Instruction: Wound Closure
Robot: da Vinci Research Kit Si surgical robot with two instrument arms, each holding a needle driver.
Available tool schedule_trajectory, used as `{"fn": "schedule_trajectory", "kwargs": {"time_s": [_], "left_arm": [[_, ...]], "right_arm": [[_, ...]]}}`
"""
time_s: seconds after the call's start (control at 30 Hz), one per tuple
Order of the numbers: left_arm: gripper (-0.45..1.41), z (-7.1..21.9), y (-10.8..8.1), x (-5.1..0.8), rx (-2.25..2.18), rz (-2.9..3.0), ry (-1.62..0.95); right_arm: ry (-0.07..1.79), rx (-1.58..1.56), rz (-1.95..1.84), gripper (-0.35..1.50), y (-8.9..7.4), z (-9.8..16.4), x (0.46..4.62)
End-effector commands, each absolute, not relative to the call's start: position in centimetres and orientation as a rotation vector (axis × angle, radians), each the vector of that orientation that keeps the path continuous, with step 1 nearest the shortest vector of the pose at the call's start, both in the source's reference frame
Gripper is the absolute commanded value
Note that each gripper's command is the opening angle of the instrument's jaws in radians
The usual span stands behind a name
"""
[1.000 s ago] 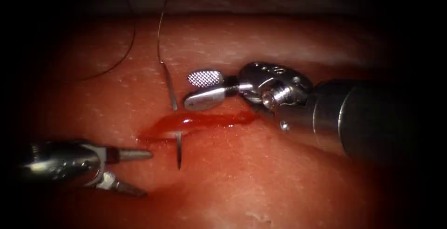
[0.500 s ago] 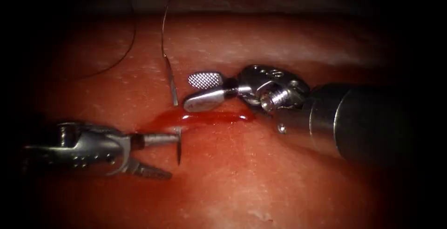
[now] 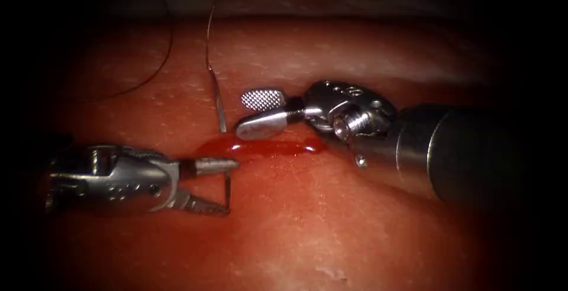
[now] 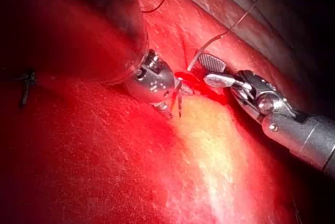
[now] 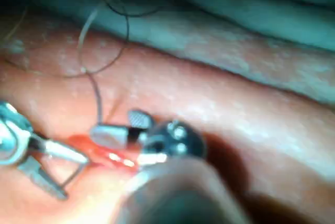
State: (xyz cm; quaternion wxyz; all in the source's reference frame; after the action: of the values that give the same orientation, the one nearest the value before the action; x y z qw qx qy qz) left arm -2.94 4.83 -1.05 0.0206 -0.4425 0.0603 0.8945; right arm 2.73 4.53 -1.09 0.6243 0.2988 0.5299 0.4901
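In the endoscope view the left tool [image 3: 228, 187] is moving in from the lower left of the frame, closer to the needle [image 3: 226, 187] than it was a second ago — its jaws are spread wide and now bracket the exposed point end, one jaw above and one below, without closing on it. The needle is sitting in the tissue [image 3: 331, 232]: its tail end is rising out of the surface above the cut [image 3: 266, 147] at centre frame, its point end is sticking out below the cut, and the middle of its curve is buried under the pool of red fluid [image 3: 278, 146]. The thread [image 3: 208, 42] is running from the tail up toward the top of the frame. The right tool [image 3: 251, 113] is waiting just above the cut at centre right with its jaws parted, holding nothing.

By my reading, the step in hand is the left tool reaching for the emerged point. The next move is calling for a firm closure on the needle a little behind its tip — square across the shaft, so the curve can be followed out rather than levered against the tissue.
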Motion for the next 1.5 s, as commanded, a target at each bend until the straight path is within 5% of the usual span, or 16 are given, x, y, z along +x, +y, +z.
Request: {"fn": "schedule_trajectory", "kwargs": {"time_s": [0.03,0.17,0.23,0.27,0.6,1.03,1.5], "left_arm": [[0.54,-1.0,4.8,-3.0,-1.379,2.774,0.191],[0.34,-1.0,4.9,-3.05,-1.388,2.756,0.21],[0.04,-1.0,4.9,-3.07,-1.387,2.752,0.215],[-0.35,-1.0,4.9,-3.08,-1.393,2.744,0.224],[-0.35,-1.0,4.9,-3.03,-1.397,2.49,0.124],[-0.35,-1.6,4.8,-3.13,-1.478,1.944,-0.575],[-0.35,-2.1,4.8,-2.91,-1.486,1.585,-0.984]], "right_arm": [[1.22,0.686,1.124,1.04,4.5,-1.0,2.8],[1.22,0.684,1.125,1.04,4.5,-1.0,2.8],[1.22,0.684,1.125,1.04,4.5,-1.0,2.8],[1.22,0.683,1.126,1.04,4.5,-1.0,2.8],[1.22,0.682,1.127,1.04,4.5,-1.0,2.8],[1.22,0.681,1.127,1.04,4.5,-1.0,2.81],[1.221,0.68,1.126,1.04,4.5,-1.0,2.81]]}}
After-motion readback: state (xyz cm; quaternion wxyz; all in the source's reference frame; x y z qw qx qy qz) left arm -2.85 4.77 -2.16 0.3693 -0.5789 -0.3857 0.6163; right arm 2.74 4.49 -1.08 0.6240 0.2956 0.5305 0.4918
